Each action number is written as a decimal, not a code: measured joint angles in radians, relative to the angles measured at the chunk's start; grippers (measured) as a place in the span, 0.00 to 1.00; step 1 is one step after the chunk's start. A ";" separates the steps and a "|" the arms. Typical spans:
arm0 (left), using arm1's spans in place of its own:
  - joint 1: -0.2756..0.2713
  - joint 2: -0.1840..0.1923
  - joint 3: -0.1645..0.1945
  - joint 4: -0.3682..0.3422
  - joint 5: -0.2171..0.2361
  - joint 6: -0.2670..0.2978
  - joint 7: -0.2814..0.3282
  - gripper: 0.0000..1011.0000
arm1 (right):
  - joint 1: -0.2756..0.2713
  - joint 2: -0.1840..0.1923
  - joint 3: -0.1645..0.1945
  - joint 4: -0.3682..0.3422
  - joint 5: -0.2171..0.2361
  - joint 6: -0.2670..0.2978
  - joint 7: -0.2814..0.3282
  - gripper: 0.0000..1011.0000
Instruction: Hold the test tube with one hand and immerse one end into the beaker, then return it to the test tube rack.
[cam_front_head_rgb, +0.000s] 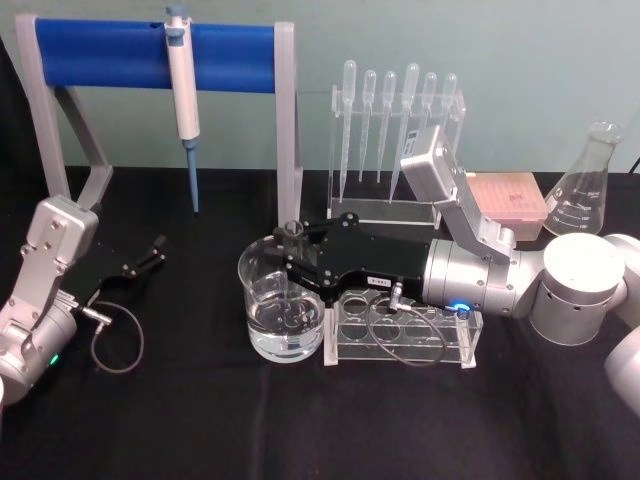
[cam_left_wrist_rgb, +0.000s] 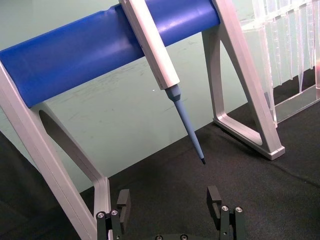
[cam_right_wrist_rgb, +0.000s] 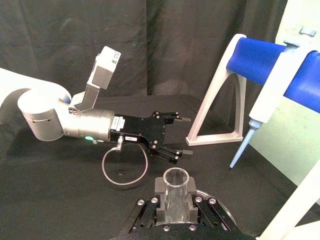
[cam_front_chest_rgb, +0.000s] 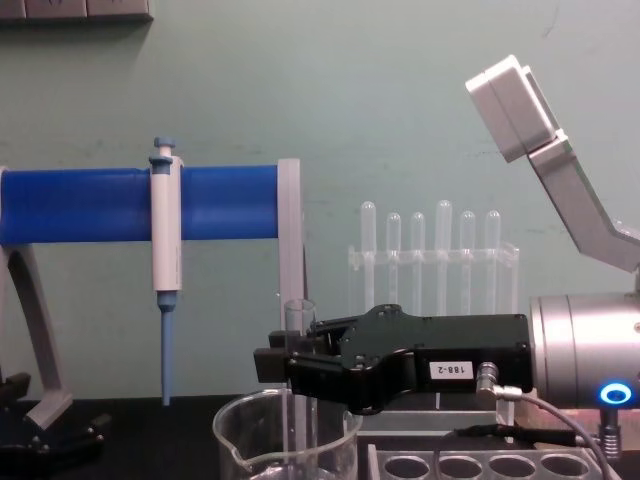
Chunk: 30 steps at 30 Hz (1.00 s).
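**One test tube clamped upright over the beaker; left gripper idle**

One arm is at work. The right gripper (cam_front_chest_rgb: 285, 365) reaches in level from the right, above the test tube rack (cam_front_head_rgb: 470, 335). Its black fingers are closed on the test tube (cam_front_chest_rgb: 298, 318) a little below the flared rim. The tube stands upright, with its rim above the fingers. Its shaft passes down through the mouth of the beaker (cam_front_chest_rgb: 240, 445), inside the glass wall.

The beaker sits on the black table cover (cam_front_head_rgb: 200, 420), just beside the left end of the rack. The head view shows clear liquid (cam_front_head_rgb: 285, 325) in its lower part. The tube's lower end is hidden by the gripper in that view and cut off in the chest view. Whether it reaches the liquid cannot be told.

The right wrist view looks down on the tube's open rim, seated between the fingers.

The left gripper (cam_left_wrist_rgb: 169, 200) is low over the table at the robot's left, well apart from the beaker. Its two fingers are spread with nothing between them. It faces the blue-barred stand (cam_front_head_rgb: 100, 55), on which a white pipettor (cam_front_head_rgb: 183, 90) with a blue tip hangs.

At the back of the table are a clear holder of plastic pipettes (cam_front_head_rgb: 400, 120), a pink box (cam_front_head_rgb: 505, 195) and a conical flask (cam_front_head_rgb: 585, 185).
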<state>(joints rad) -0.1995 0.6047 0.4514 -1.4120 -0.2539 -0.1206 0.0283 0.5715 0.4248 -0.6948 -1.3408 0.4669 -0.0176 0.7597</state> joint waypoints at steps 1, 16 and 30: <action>0.000 0.000 0.000 0.000 0.000 0.000 0.000 0.99 | 0.000 0.000 0.000 0.000 0.000 0.000 0.000 0.24; 0.000 0.000 0.000 0.000 0.000 0.000 0.000 0.99 | 0.000 0.000 0.000 0.000 0.000 0.000 0.000 0.24; 0.000 0.000 0.000 0.000 0.000 0.000 0.000 0.99 | 0.000 0.000 0.000 0.000 0.000 0.000 0.000 0.24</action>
<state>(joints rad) -0.1995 0.6047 0.4514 -1.4120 -0.2539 -0.1205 0.0283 0.5715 0.4247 -0.6948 -1.3407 0.4670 -0.0175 0.7597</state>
